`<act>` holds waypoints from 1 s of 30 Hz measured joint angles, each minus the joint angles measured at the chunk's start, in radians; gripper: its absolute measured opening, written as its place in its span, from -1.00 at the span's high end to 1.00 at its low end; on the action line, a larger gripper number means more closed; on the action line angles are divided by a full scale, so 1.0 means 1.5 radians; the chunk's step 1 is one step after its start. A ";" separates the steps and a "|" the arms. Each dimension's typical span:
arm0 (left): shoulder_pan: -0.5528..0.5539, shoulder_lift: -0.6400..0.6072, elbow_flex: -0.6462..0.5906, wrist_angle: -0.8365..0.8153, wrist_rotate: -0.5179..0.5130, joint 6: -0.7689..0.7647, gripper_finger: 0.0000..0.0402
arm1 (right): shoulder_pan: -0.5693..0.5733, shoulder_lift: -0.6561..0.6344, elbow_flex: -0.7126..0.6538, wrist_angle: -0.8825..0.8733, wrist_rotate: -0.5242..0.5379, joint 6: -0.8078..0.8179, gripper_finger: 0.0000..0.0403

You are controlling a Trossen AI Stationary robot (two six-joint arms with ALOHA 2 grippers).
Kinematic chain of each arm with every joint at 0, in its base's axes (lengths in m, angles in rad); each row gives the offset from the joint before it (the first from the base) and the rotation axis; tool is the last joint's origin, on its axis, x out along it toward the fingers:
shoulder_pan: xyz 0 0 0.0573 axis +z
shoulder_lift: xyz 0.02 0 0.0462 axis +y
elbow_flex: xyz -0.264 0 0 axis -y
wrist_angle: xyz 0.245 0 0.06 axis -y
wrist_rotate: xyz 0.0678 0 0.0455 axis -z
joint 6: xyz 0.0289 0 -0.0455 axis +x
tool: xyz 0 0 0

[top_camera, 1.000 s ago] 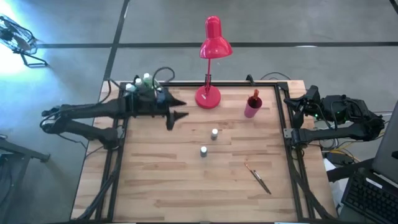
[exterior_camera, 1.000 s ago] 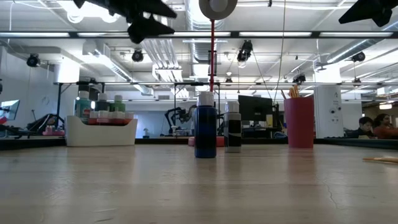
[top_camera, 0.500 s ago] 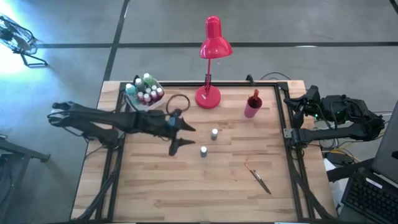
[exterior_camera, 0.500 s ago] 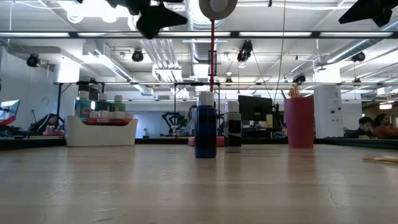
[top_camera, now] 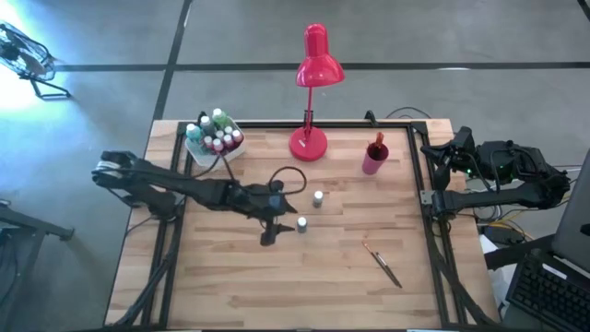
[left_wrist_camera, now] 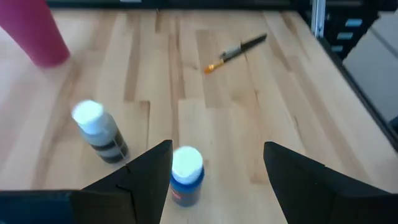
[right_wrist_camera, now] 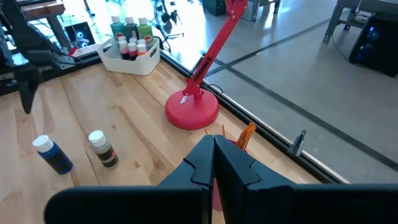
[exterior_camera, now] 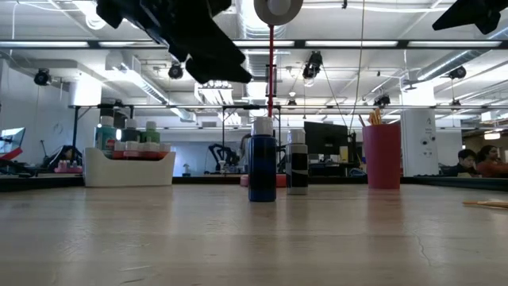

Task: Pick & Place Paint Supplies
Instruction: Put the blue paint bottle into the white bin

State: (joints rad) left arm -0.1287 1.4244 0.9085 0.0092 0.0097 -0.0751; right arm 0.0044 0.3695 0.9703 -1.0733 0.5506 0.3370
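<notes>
Left gripper (top_camera: 274,228) over the blue bottle (top_camera: 301,223).
I see its fingers wide apart, empty, mid-table; right gripper (right_wrist_camera: 213,163) closed at the right edge.

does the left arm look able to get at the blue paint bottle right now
Probably yes. The left gripper hangs open just beside the blue bottle, which stands upright on bare wood. The black-banded bottle stands apart from it, so nothing seems to block the fingers.
</notes>
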 joint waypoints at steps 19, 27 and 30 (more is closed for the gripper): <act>0.000 0.091 0.000 0.042 -0.054 -0.004 -0.28 | 0.000 0.000 0.000 0.000 0.000 0.000 0.96; 0.001 0.125 0.000 0.066 -0.060 -0.005 -0.28 | 0.000 0.000 0.000 0.000 0.000 0.000 0.96; 0.001 0.135 0.000 0.083 -0.060 -0.004 -0.28 | 0.000 0.000 0.000 0.000 0.000 0.000 0.96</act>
State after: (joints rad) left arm -0.1272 1.6271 0.9085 0.1342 -0.0807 -0.0813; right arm 0.0044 0.3695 0.9703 -1.0733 0.5507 0.3370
